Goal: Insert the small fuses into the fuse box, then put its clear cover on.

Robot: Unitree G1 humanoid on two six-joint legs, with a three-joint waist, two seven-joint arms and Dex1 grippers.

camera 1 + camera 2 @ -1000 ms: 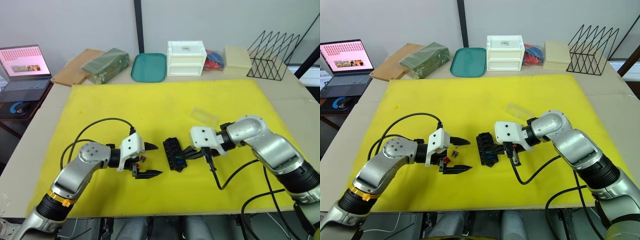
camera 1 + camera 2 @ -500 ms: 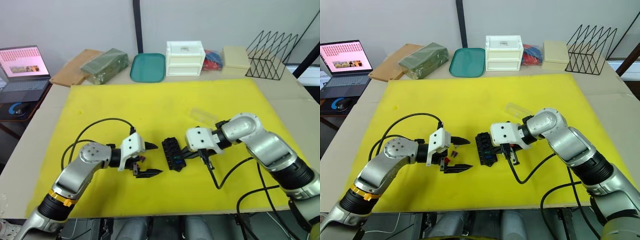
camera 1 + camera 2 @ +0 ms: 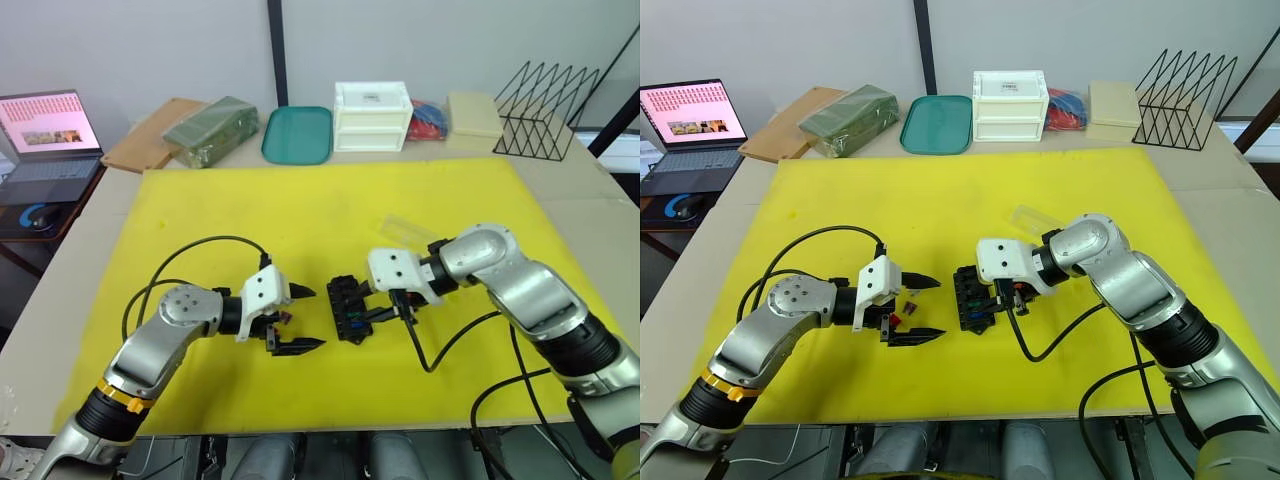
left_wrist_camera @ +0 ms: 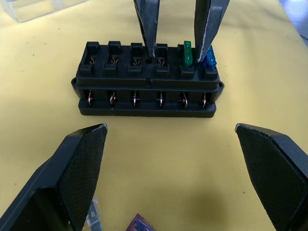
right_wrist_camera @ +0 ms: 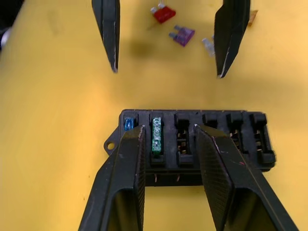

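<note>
Sitting near the middle of the yellow mat, the small black rectangular plastic fuse box is showing in the left eye view between the 2 arms. The left gripper is hovering just beside it with its black fingers spread apart and holding nothing. The right gripper is reaching over the box's far side. The clear colourless rectangular plastic cover is lying on the mat behind the right arm, apart from the box.

Looking along the left wrist view, the fuse box is showing 2 fuses seated at 1 end: a green translucent blade fuse and a blue-teal one next to it. The other slots in sight are looking empty. The right gripper's 2 fingers are coming down over the box with a gap between them, gripping nothing.

Turning to the right wrist view, 3 or 4 loose fuses are lying on the mat beyond the box: a red one, a purple one, a pale grey one, and what may be a brown one, hard to tell.

Judging from this, 2 fuses are in, about 4 are waiting, and the cover is not yet on.
</note>
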